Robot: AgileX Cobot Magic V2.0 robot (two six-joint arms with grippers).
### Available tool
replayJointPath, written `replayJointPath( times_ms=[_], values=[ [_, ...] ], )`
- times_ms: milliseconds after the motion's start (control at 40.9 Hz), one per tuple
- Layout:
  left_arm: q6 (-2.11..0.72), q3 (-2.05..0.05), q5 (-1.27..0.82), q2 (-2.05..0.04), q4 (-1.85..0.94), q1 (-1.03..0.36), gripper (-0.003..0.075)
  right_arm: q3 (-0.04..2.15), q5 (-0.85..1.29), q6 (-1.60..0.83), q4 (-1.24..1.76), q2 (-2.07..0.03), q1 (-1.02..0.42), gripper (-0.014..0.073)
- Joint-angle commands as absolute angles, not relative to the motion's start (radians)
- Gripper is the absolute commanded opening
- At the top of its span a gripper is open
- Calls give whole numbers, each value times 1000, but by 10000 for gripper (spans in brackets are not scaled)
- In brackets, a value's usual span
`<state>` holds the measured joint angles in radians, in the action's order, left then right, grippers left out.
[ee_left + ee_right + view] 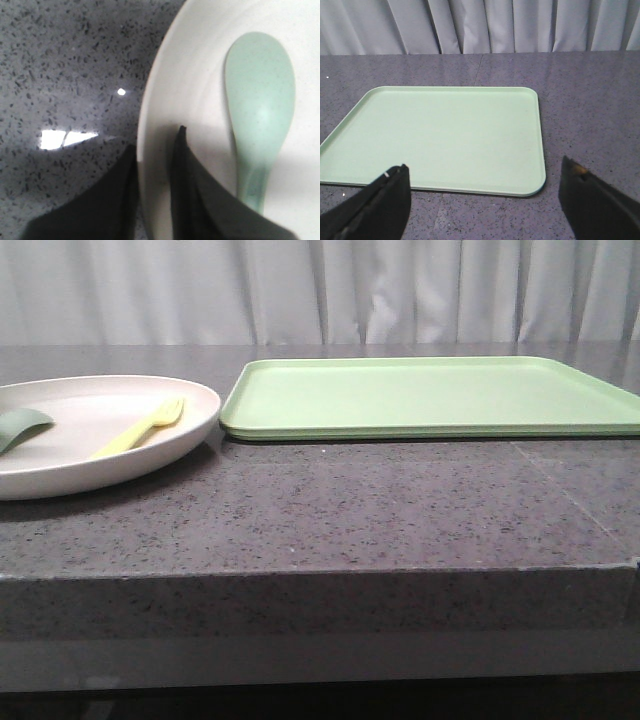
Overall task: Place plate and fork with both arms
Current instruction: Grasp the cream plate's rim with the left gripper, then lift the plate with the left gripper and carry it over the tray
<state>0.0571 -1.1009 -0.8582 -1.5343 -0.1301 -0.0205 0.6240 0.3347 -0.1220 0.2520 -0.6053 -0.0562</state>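
The cream-white plate sits at the table's left, cut off by the front view's edge. On it lies the pale yellow fork, tines toward the tray. My left gripper is closing on the plate's rim, with one dark finger outside over the table and the other inside the dish. My right gripper hangs open with nothing between its fingers, over the stone top just short of the tray's near edge. Neither gripper shows in the front view.
A pale blue-green spoon also lies in the plate, close to the left gripper's inner finger, and shows at the far left of the front view. A flat light green tray lies to the plate's right, nearly touching it. Grey curtains hang behind.
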Motion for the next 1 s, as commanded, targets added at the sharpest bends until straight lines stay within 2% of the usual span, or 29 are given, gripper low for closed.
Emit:
replayJointPath(
  times_ms=[0, 122, 587, 758, 978],
  values=[
    [56, -1128, -843, -1509, -128, -24, -18, 662, 275, -129, 259, -609, -57, 624],
    [44, -1128, -841, -1496, -154, -10, -18, 662, 275, -129, 259, -609, -57, 624],
    [-353, -1128, -914, -1432, -765, 234, -18, 662, 278, -129, 259, -609, -57, 624],
    [-367, -1163, -923, -1428, -842, 200, -18, 662, 279, -129, 259, -609, -57, 624],
    [-348, -1288, -879, -1476, -840, 12, -18, 662, 278, -129, 259, -609, -57, 624]
  ],
)
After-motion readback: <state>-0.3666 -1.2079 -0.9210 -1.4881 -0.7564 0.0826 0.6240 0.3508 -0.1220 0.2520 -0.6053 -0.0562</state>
